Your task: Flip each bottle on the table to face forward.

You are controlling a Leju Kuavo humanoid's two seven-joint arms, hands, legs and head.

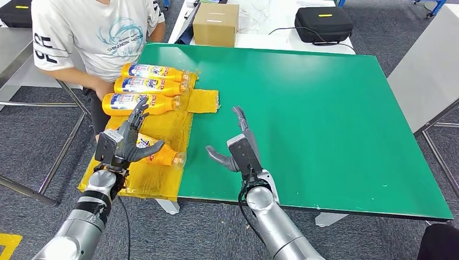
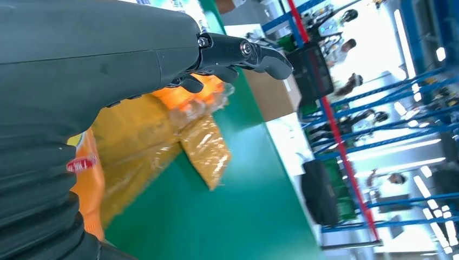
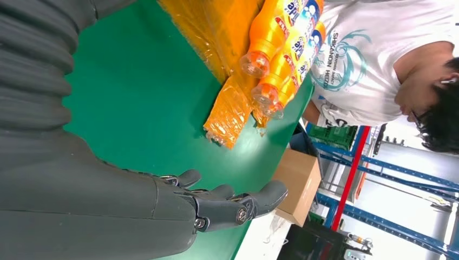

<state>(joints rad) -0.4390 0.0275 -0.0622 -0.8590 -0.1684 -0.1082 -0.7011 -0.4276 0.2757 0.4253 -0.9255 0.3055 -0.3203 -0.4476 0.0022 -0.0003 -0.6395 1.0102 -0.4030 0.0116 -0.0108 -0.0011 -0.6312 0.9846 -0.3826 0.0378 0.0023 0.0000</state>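
Four orange plastic bottles with blue-and-white labels lie on their sides on a crinkled sheet of yellow plastic film [image 1: 162,122] that covers the left edge of a green table [image 1: 325,119]. Three of them form a close row at the far end of the film, caps pointing right: the farthest bottle [image 1: 154,71], the middle bottle [image 1: 149,85] just beside it, and the third bottle [image 1: 141,103] next in line. The nearest bottle [image 1: 162,154] lies apart from the row, closer to the robot, tilted with its cap toward the green surface.

The left hand [image 1: 125,142] hovers over this nearest bottle with fingers spread and thumb out; it grasps nothing, and whether it touches the bottle cannot be told. The right hand [image 1: 238,146] is over bare green table, well apart from the bottles, released, with fingers extended forward and thumb pointing left.

A person in a white printed T-shirt [image 1: 103,32] sits at the far left corner, just beyond the row. A brown cardboard box [image 1: 215,24] and a black zipped case [image 1: 323,24] rest on a white table behind the green one.
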